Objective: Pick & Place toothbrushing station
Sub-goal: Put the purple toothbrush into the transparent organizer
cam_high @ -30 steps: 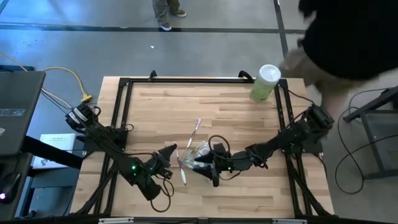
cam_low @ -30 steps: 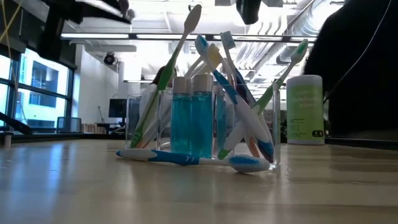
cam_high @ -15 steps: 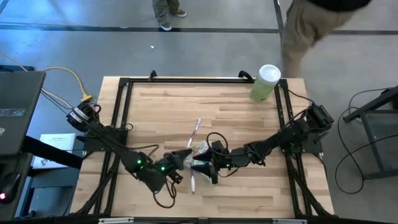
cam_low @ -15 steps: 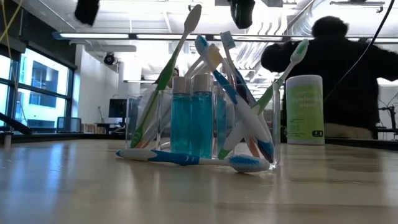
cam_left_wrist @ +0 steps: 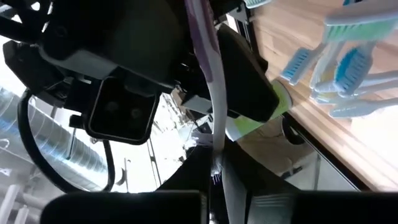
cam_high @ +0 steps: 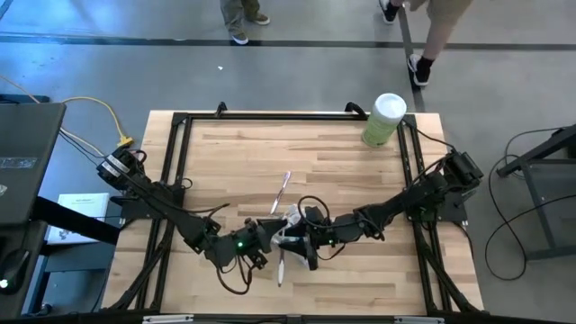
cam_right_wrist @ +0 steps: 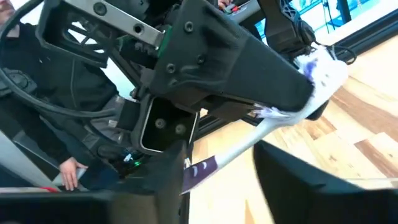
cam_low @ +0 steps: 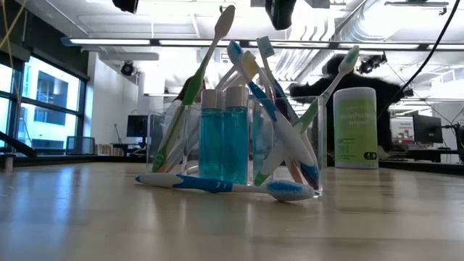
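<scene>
Seen from above, both end effectors meet at the lower middle of the frame. The left end effector (cam_high: 264, 245) is clamped on a white toothbrush (cam_high: 280, 265) whose long axis runs up and down the picture, its free end pointing to the lower edge. The right end effector (cam_high: 292, 241) sits just to its right and is the nearer one to the clear cup (cam_high: 293, 217), which stands right underneath them on the worktop (cam_high: 342, 171). In the level view the cup is at centre frame, crowded with slim green, blue and pale brushes leaning outward around two blue bottles (cam_low: 223, 138) with white caps; one blue-and-white brush (cam_low: 210, 184) lies flat in front. The left wrist view shows the white toothbrush's bristled head between that arm's closed fingers, its purple-marked handle sticking out beyond them. In the right wrist view the same handle passes diagonally between the right arm's own fingers, which stand apart either side of it; a handover looks likely.
</scene>
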